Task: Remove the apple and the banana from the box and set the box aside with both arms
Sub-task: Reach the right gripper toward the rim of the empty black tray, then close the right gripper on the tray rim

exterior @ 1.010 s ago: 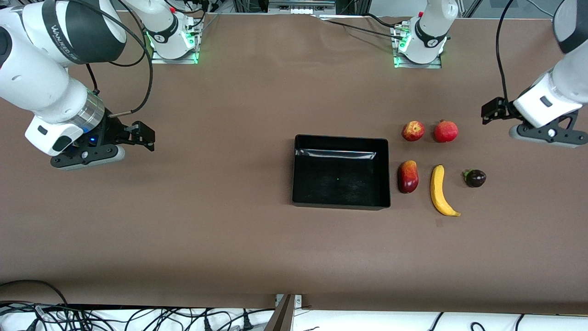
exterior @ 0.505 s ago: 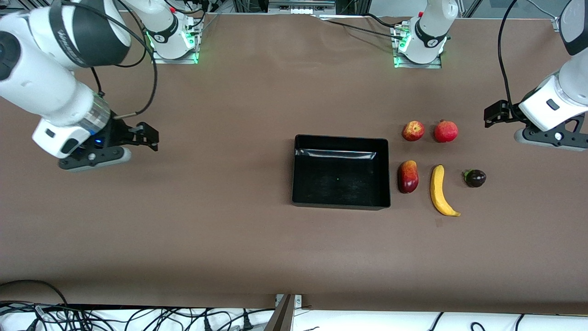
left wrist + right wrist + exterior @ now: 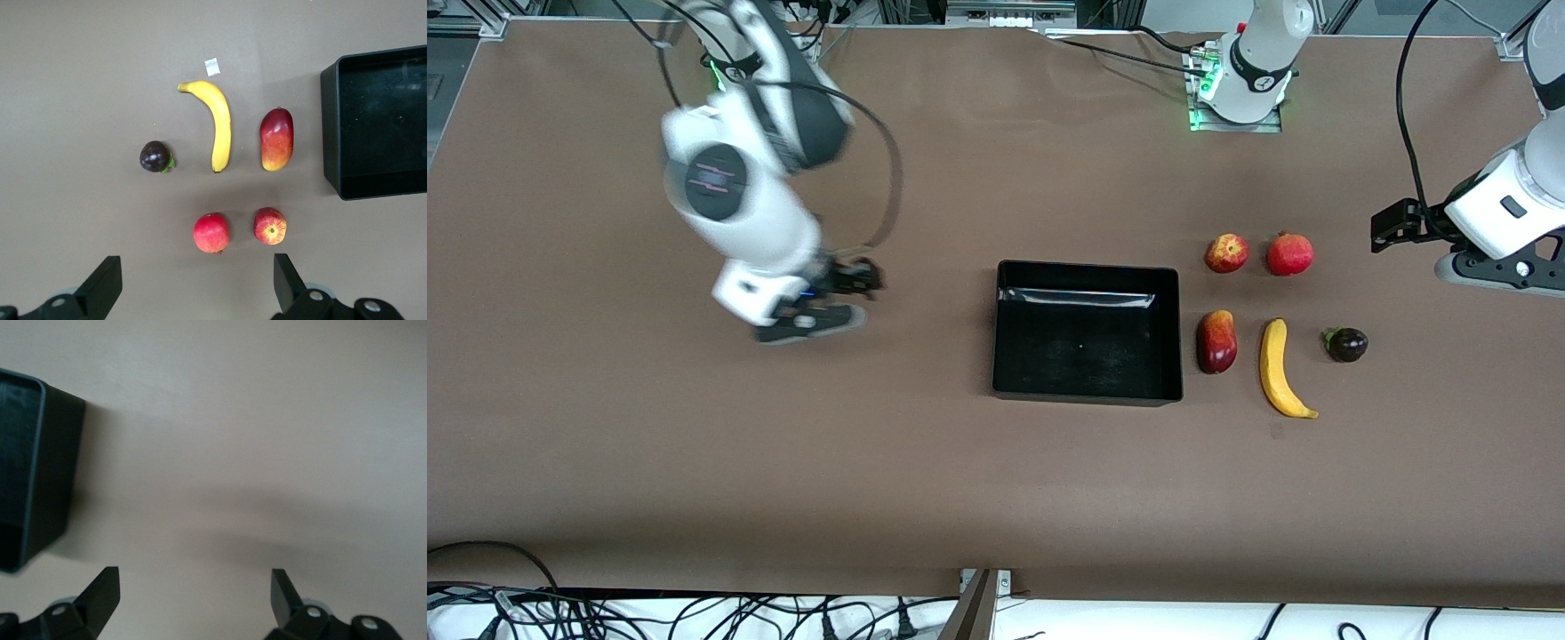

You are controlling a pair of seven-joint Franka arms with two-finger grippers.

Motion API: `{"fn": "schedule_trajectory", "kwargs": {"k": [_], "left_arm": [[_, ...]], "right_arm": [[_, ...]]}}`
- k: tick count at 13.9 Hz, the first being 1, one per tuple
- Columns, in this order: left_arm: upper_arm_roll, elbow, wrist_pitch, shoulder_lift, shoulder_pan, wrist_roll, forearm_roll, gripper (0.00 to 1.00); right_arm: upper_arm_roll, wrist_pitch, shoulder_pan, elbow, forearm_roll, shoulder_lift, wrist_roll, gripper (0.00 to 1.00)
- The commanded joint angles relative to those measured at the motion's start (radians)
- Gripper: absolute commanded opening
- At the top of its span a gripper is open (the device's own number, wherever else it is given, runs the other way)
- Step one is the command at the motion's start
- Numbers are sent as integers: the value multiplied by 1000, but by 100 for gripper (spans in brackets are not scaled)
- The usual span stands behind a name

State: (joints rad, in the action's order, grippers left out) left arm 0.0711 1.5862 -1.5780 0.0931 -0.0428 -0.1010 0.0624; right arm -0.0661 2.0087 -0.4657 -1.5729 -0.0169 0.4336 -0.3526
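Movement: since a second ago the right gripper (image 3: 845,298) has swung in from the right arm's end of the table to hover over bare table near the box; the left gripper (image 3: 1409,233) has edged slightly toward the table's end; box and fruit have not shifted.
Right gripper: blurred with motion in the front view, but the right wrist view shows its fingers (image 3: 100,590) spread wide with nothing between them.
Left gripper: over bare table at the left arm's end, fingers (image 3: 103,283) wide apart and empty, looking down on the fruit.
Box (image 3: 1087,331): shallow, rectangular, black glossy plastic with low walls; it appears empty and sits near the table's middle.
Apple (image 3: 1226,253): small, round, red with yellowish streaks; on the table just beside the box, toward the left arm's end.
Banana (image 3: 1279,368): long, curved, smooth yellow with a brownish tip; on the table, nearer the front camera than the apple, apart from the box.
Other fruit: a round red pomegranate (image 3: 1289,253) beside the apple, a red-and-yellow mango (image 3: 1216,341) between box and banana, and a small dark round fruit (image 3: 1346,344) with a green stem.
Table (image 3: 925,462): matte brown covering.
Progress: apple and banana already lie outside the box; what remains, as I judge it, is for both arms to grip the box and move it aside.
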Motion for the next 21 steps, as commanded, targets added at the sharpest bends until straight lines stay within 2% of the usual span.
{"fn": "schedule_trajectory", "kwargs": {"k": [1, 6, 8, 9, 10, 11, 15, 21], "left_arm": [[3, -32, 44, 13, -22, 6, -12, 100], [12, -34, 68, 13, -46, 0, -16, 100], [12, -29, 93, 14, -46, 12, -16, 100], [12, -29, 105, 14, -46, 4, -16, 100], [12, -29, 105, 14, -46, 3, -16, 100], [12, -31, 99, 16, -40, 7, -16, 100], [13, -29, 99, 19, -37, 6, -13, 100], [15, -32, 96, 31, -22, 7, -15, 100]], "right_arm": [[6, 105, -95, 72, 0, 120, -181, 100], [22, 228, -229, 160, 6, 286, -391, 100], [23, 268, -257, 162, 9, 324, -430, 97], [25, 284, -269, 162, 11, 339, -446, 92], [25, 291, -271, 162, 14, 349, -448, 83], [25, 291, -272, 160, 14, 353, -448, 68], [23, 285, -275, 159, 12, 353, -436, 0], [32, 266, -232, 160, 15, 323, -367, 0]]}}
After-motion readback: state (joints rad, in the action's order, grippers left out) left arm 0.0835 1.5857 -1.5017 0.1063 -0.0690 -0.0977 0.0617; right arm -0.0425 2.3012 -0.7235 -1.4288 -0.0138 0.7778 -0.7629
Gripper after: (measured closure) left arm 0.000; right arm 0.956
